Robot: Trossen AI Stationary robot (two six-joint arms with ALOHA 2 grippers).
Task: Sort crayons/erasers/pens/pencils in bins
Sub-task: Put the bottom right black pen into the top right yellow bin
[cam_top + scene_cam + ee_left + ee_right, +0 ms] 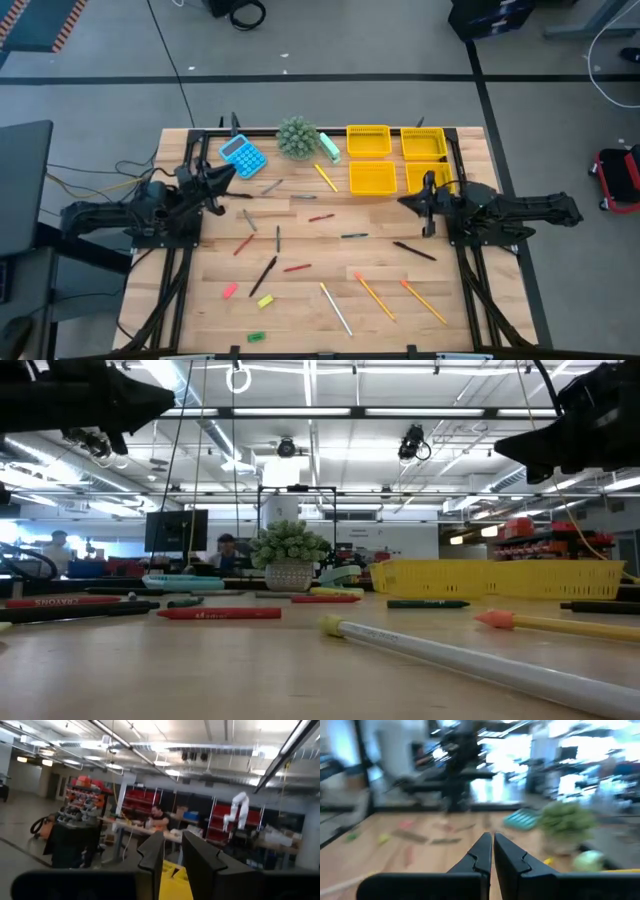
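Pale wood planks made up the bench [300, 300], and the stationery lay scattered across it. At the near edge were the erasers: a green one [256, 337], a yellow one [265, 300] and a pink one [230, 290]. Near them lay a whitish pencil [336, 308] and two orange pencils [374, 295] toward the right. Farther in, a red crayon [297, 268] and a dark pen [263, 275] lay mid-bench, with another pen [414, 251] to the right. The left gripper [228, 178] was raised over the left side with a narrow gap between its fingers and nothing in it; in the left wrist view its fingers [152, 852] stood slightly apart. The right gripper [410, 202] hung over the right side, closed with the fingers touching and empty, just beside the bins [372, 177]. Those four yellow bins sat in a block at the far right, all showing empty. A blue calculator [243, 155], a small potted plant [297, 137] and a pale green object [330, 147] stood along the far edge.
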